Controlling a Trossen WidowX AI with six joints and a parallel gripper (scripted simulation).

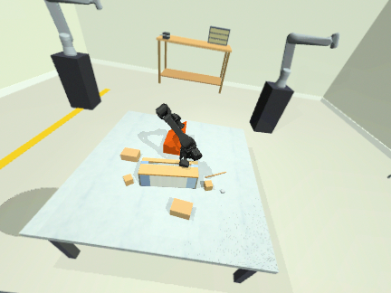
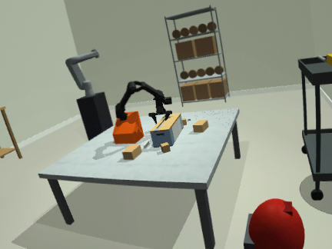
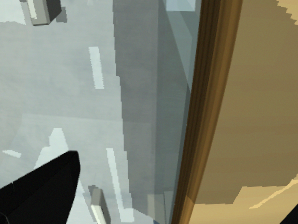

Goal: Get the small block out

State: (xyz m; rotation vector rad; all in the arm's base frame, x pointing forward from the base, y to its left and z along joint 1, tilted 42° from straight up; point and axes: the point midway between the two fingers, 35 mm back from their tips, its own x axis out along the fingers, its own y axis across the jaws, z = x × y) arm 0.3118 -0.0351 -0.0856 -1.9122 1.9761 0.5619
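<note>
The box (image 1: 168,171) (image 2: 163,139) (image 3: 250,110) stands on the table (image 1: 104,203) (image 2: 165,169), with a wooden top, blue end parts and a pale front. A slot runs along its top toward the arm's side. My gripper (image 1: 184,164) (image 2: 161,120) is open and empty, low over the box's top near its arm-side edge. In the wrist view one black finger shows at lower left, over the table side, and only a corner of the other at lower right. The small block and the shelf cannot be made out in any view.
Wooden blocks (image 1: 130,154) (image 1: 181,208) (image 2: 131,152) (image 2: 200,126) stand around the box, with smaller ones (image 1: 128,180) (image 1: 208,185) near its ends. A thin stick (image 1: 215,174) lies off its right end. The orange arm base (image 1: 171,145) (image 2: 128,129) stands behind it.
</note>
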